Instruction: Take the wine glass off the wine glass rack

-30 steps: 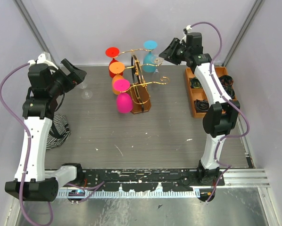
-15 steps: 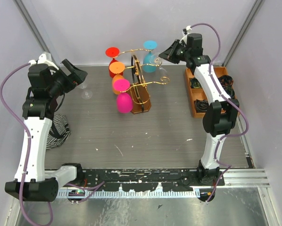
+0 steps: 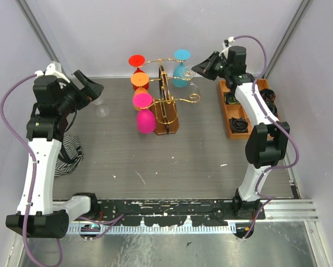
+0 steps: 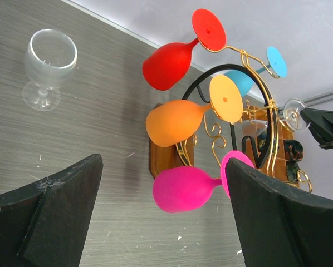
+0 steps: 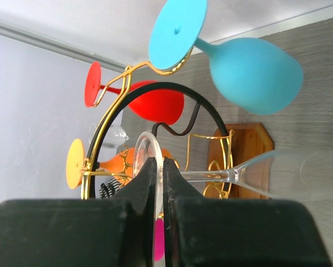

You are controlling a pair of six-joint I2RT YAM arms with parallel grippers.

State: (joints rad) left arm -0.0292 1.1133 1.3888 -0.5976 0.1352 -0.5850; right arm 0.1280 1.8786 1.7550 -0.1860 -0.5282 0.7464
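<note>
The wine glass rack [image 3: 167, 101] is a gold wire stand on a brown wooden base [image 3: 166, 125] at the table's back middle. Red [image 3: 136, 61], orange [image 3: 139, 82], pink [image 3: 145, 119] and blue [image 3: 181, 72] glasses hang on it. My right gripper [image 3: 204, 67] is shut on the round foot [image 5: 145, 157] of a clear wine glass [image 5: 300, 177], held upside down at the rack's right end [image 5: 222, 161]. I cannot tell if its stem touches the wire. My left gripper [image 3: 92, 89] is open and empty, left of the rack; the pink glass [image 4: 183, 189] shows between its fingers [image 4: 49, 217].
A second clear glass [image 3: 102, 108] stands upright on the table by the left gripper, also in the left wrist view [image 4: 47, 64]. An orange-brown compartment tray [image 3: 241, 111] with dark items sits at the right. A striped cloth [image 3: 69, 153] lies at the left edge.
My right gripper has moved to the right with the clear glass's foot in its jaws. The rack's hanging glasses have shifted slightly to the right. The left arm has not moved.
</note>
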